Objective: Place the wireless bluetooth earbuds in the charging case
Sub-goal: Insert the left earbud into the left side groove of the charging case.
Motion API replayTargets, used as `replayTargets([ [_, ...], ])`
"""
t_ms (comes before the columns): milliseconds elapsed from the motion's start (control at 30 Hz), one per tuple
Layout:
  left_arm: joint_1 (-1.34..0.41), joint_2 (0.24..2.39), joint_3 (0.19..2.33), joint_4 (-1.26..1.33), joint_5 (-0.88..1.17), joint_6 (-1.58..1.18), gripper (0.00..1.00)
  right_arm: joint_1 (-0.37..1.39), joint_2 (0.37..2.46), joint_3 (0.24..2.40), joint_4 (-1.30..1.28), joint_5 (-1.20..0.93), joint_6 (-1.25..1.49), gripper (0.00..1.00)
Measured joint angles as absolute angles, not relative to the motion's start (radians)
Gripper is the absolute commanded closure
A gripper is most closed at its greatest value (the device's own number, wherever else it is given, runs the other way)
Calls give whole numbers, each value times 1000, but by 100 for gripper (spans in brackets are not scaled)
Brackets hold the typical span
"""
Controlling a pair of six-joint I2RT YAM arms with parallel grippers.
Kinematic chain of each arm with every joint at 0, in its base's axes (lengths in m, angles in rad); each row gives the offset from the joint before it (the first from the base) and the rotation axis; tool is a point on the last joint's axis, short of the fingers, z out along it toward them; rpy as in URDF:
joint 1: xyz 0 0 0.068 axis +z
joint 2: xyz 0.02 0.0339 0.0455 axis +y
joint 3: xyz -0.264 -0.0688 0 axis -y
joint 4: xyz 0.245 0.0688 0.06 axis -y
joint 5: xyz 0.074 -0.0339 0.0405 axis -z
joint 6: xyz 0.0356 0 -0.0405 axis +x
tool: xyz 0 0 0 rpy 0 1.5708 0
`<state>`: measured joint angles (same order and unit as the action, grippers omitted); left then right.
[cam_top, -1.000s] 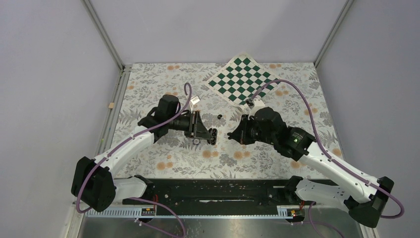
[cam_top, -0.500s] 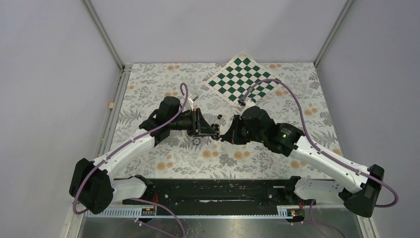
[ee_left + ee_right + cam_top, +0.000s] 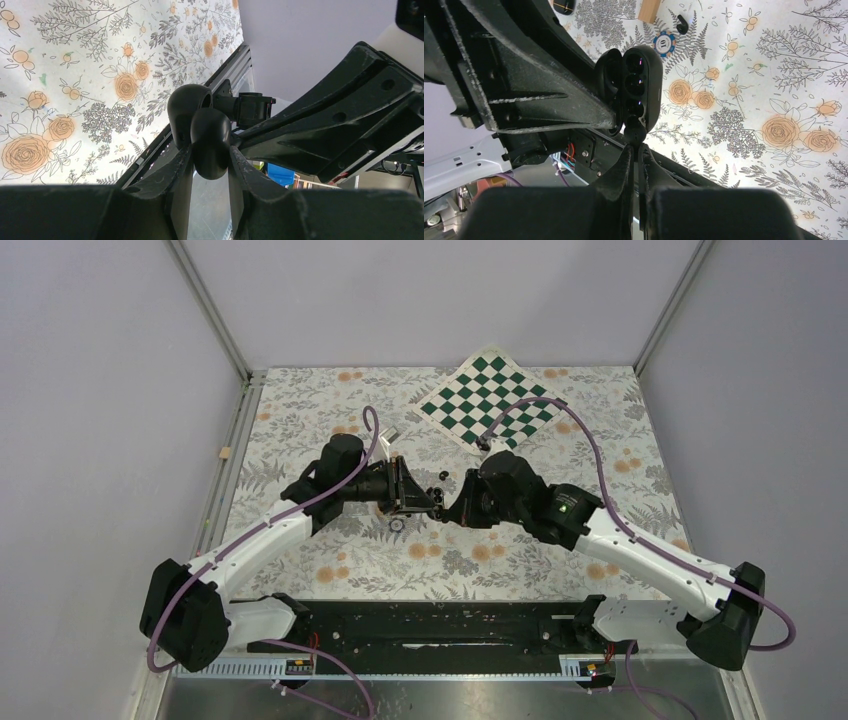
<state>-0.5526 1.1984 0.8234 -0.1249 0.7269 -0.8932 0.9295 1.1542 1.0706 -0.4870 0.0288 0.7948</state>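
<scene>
Two hands now meet at the ctr of the top view: the left hand (image 3: 428, 502) and right hand (image 3: 458, 512) are tip to tip, vs. a clear gap btwn them a sec ago. The right arm has moved slightly left; the left hand has shifted slightly up and right.

The left hand is clamped on the charging case (image 3: 207, 140), lid hinged open, held off the bench. In the right wrist view the case's sockets face the cam at upper ctr. The right hand's fingers are pinched shut on a tiny dark piece, prob. one earbud (image 3: 635, 134). It touches the case's lower end, just below the lowest socket, and looks not yet seated.

So approach is done and insertion proper begins; next needs fine alignment w/ the socket. The second earbud (image 3: 681, 24) lies loose on the bench at the top of the right wrist view, near a blue chip (image 3: 665, 42) and a tan strip (image 3: 649, 10).
</scene>
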Motion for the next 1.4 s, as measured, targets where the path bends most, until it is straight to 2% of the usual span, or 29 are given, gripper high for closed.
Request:
replayTargets([
  [1233, -553, 1184, 791, -88, 724, -910, 100, 929, 1211, 1056, -414, 70, 865, 100],
  [1267, -553, 1184, 791, -88, 722, -910, 100, 929, 1214, 1056, -413, 69, 869, 95],
  [1333, -553, 1184, 791, -89, 720, -909, 100, 929, 1217, 1056, -414, 69, 872, 77],
  [1400, -553, 1184, 791, -89, 720, -910, 100, 929, 1220, 1056, -414, 68, 879, 73],
])
